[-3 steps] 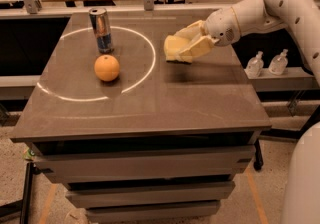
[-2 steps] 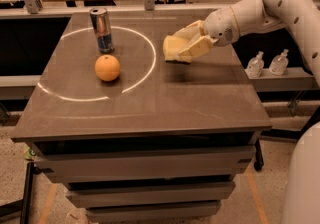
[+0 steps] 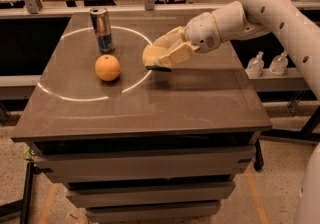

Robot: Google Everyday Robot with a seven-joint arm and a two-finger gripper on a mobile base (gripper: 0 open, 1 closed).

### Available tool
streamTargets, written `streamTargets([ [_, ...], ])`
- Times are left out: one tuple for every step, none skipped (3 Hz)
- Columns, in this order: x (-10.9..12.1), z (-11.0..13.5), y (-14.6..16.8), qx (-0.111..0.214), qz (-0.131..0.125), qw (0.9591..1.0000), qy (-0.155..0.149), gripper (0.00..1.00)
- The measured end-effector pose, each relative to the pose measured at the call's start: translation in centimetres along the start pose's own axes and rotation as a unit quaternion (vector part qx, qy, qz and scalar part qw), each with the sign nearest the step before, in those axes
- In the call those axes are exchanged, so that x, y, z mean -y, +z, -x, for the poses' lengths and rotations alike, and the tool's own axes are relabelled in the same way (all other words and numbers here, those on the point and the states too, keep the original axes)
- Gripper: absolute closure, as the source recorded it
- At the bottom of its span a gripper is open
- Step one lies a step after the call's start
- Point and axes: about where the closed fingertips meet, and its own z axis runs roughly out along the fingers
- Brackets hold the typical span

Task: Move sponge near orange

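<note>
The cream end effector (image 3: 166, 57), pinching the pale yellow soft foam sponge (image 3: 150, 54), has carried it left above the dark tabletop (image 3: 200, 105), much closer to the round orange (image 3: 107, 67).

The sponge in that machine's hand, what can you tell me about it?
The sponge is a pale yellow, soft-looking foam block with a dark underside strip. The gripper, over the middle of the table, clamps it between cream fingers that hide much of it. It seems held slightly above the tabletop, tilted, right of the orange in the picture, apart from it.
</note>
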Motion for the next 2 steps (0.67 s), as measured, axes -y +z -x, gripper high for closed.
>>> streamTargets([
  [-0.9,1.2,2.2,0.007,0.004,1.0000,-0.004,1.00],
  [-1.4,2.4,4.1,0.013,0.014,0.9998,-0.012,1.00],
])
